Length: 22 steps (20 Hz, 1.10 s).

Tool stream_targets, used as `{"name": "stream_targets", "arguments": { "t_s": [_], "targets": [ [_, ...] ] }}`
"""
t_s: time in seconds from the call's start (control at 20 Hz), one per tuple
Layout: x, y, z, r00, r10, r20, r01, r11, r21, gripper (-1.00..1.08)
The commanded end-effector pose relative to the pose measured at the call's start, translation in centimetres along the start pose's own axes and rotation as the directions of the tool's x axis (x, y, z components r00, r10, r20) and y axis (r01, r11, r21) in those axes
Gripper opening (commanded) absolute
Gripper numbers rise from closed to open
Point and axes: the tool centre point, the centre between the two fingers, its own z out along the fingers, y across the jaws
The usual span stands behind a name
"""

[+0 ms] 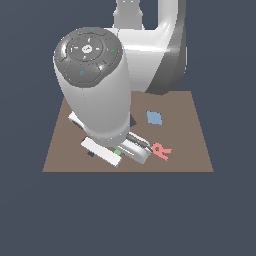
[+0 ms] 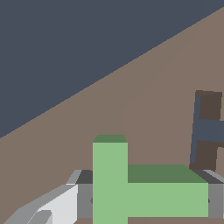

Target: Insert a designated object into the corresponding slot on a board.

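Gripper clamped on the green T, one finger on the outer edge of its bar, the other on the foot of its stem. T sits just above the brown board, close beside the dark T slot. Red R lies on the board near the gripper.

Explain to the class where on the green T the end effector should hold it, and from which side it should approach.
Grip the green T between the outer edge of its long bar and the foot of its stem, coming straight down from above. It is flat, so only its thin edges offer opposing faces. The wrist view shows grey fingers at that bar's outer edge and at the stem's foot; the T-shaped slot lies just beyond.
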Motion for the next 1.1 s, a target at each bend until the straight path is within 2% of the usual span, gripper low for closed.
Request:
{"name": "stream_targets", "arguments": {
  "t_s": [0.0,0.2,0.35,0.85,0.9,1.05],
  "targets": [
    [1.1,2.5,-0.2,1.0,0.03,-0.001,-0.03,1.0,0.0,-1.0],
    [2.3,5.6,-0.4,0.998,0.067,-0.001,-0.067,0.998,0.0,-1.0],
    [2.7,6.8,-0.5,0.997,0.081,-0.001,-0.081,0.997,0.0,-1.0],
    [2.9,7.0,0.4,0.996,0.084,0.0,-0.084,0.996,-0.001,-1.0],
    [2.9,7.0,0.4,0.996,0.084,0.0,-0.084,0.996,-0.001,1.0],
    [2.9,7.0,0.4,0.996,0.084,0.0,-0.084,0.996,-0.001,1.0]
  ]
}}
